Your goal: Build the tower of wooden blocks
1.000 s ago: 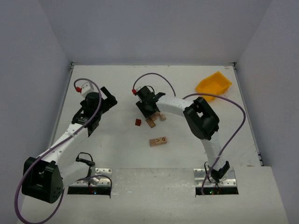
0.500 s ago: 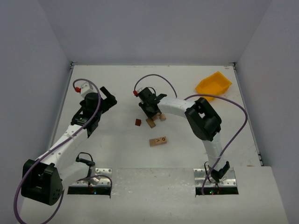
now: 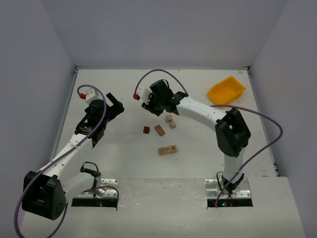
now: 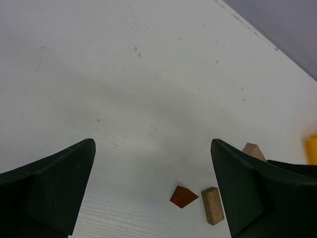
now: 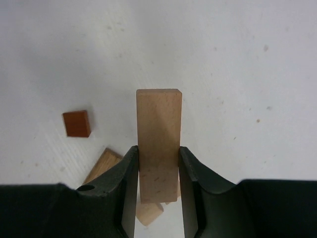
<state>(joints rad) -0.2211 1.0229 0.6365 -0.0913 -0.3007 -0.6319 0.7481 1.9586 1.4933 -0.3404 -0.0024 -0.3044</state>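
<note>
Hanging over the desk (image 3: 99, 79) at the left, the left hand (image 4: 152, 144) gapes wide with nothing in it. The right hand (image 5: 158, 148) is clamped on a pale oblong block (image 5: 158, 119), farther back than a dark red block (image 3: 146, 130), a tan oblong (image 3: 159, 130), a lettered block (image 3: 168, 149) and two small cubes (image 3: 172, 124) lying loose mid-desk. A yellow bin (image 3: 226, 90) sits far right.

Over at my far right, a yellow bin (image 3: 226, 90) is sitting open side up on the white table (image 3: 119, 163), close to the back corner and turned askew to the edges. Pale grey walls (image 3: 163, 34) are boxing the table in on three sides.
</note>
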